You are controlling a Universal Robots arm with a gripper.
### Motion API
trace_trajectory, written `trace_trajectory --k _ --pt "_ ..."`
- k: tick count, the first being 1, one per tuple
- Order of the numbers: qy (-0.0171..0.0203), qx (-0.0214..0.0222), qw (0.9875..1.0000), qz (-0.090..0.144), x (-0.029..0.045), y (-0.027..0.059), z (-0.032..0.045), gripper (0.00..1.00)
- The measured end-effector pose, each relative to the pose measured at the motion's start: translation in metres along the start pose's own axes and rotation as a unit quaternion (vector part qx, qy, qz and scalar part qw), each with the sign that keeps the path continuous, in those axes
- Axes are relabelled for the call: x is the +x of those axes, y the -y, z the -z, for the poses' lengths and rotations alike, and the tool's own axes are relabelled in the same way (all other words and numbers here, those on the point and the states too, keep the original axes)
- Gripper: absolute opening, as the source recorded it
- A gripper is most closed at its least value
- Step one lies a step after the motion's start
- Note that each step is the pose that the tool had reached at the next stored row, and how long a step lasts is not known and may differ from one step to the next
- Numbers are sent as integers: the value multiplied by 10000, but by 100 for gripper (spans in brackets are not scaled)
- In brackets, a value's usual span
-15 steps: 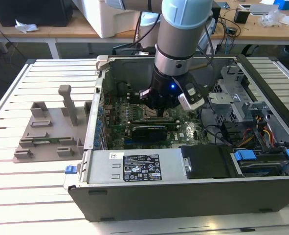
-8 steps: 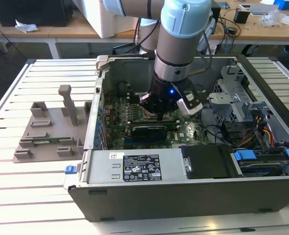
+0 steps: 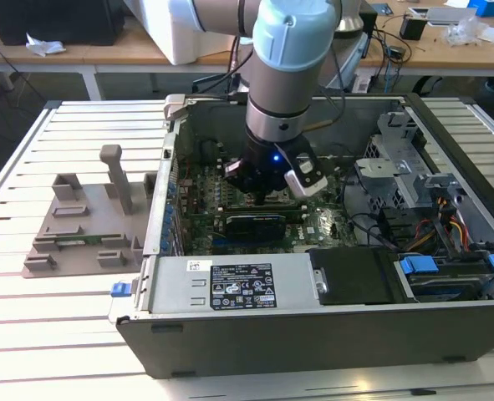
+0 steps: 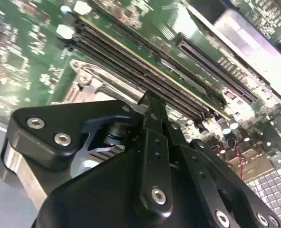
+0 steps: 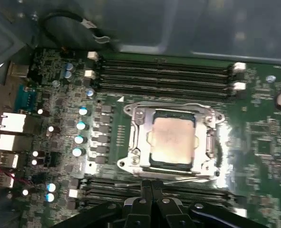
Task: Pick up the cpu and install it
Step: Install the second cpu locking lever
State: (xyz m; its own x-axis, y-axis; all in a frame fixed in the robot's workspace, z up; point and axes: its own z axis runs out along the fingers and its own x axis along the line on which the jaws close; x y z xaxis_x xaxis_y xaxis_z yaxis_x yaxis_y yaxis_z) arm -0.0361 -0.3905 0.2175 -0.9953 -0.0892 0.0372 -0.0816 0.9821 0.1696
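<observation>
Cpu lies flat in the socket at mid-motherboard, metal top up, edges square to the frame; gripper pressed together, empty, beside it

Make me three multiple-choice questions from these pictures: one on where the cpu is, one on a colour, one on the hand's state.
1. Where is the cpu?
A. in the motherboard socket
B. on the grey fixture
C. held in the hand

2. What colour is the motherboard?
A. blue
B. green
C. red

3. How are the hand's fingers?
A. wide open
B. closed together, holding nothing
C. clamped on a cable

Answers: 1 A, the first wrist view shows the chip inside the metal socket frame. 2 B, the board is green in both wrist views. 3 B, the fingertips meet with nothing between them.
</observation>
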Motion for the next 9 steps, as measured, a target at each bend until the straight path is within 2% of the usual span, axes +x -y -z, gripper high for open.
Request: trace_trajectory --k 1,4,9 --pt "-1 -1 10000 5 45 2 -35 11" --pt "-2 -41 10000 29 137 0 -74 11" --pt "-2 -90 9999 58 199 -39 -156 11"
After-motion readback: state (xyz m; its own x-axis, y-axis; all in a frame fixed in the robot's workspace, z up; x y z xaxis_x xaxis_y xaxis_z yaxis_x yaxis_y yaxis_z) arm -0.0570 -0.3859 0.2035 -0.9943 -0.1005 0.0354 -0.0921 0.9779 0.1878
